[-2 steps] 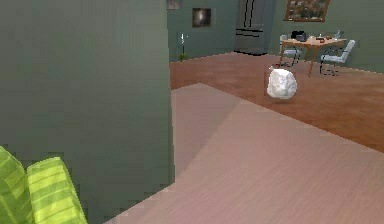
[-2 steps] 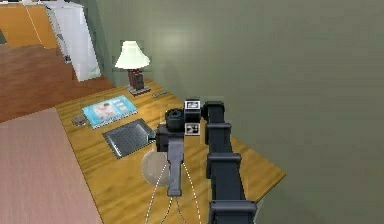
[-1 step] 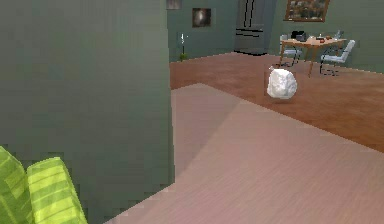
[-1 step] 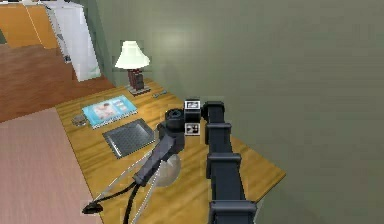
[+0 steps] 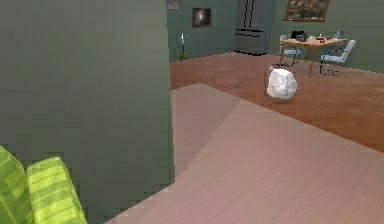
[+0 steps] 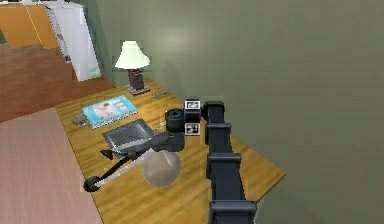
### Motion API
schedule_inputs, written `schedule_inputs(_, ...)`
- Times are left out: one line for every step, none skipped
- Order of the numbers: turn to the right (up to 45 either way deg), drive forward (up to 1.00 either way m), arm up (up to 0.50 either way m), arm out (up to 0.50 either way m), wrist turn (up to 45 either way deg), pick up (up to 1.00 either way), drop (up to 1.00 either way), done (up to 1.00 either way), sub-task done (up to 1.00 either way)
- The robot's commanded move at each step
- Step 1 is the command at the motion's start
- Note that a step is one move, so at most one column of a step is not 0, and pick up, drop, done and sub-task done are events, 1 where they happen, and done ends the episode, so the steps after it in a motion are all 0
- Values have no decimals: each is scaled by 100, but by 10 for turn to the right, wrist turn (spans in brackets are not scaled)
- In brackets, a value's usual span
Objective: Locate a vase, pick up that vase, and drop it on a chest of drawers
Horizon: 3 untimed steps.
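In the arm side view the dark arm [image 6: 222, 160] rises from the bottom edge over a wooden furniture top [image 6: 255, 165] that stands against the green wall. My gripper [image 6: 100, 180] reaches left and down from its dark body, with its thin fingers [image 6: 125, 168] slanting toward the top's front edge. A round, pale grey, glassy thing [image 6: 160, 169] sits right by the fingers, over the wooden top. I cannot tell whether the gripper holds it or whether it rests on the wood.
The wooden top also carries a table lamp [image 6: 131, 64], a blue book [image 6: 108, 110] and a grey tray [image 6: 131, 133]. The forward view has a green wall [image 5: 85, 100] on the left and a yellow-green sofa [image 5: 40, 195]. A white crumpled ball [image 5: 281, 84] and a dining table [image 5: 312, 45] with chairs stand farther off.
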Motion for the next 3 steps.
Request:
schedule_inputs(0, 0, 0, 0, 450, 0, 0, 0, 0)
schedule_inputs(0, 0, 0, 0, 180, 0, 0, 0, 0)
schedule_inputs(0, 0, -30, 0, 0, 0, 0, 0, 0)
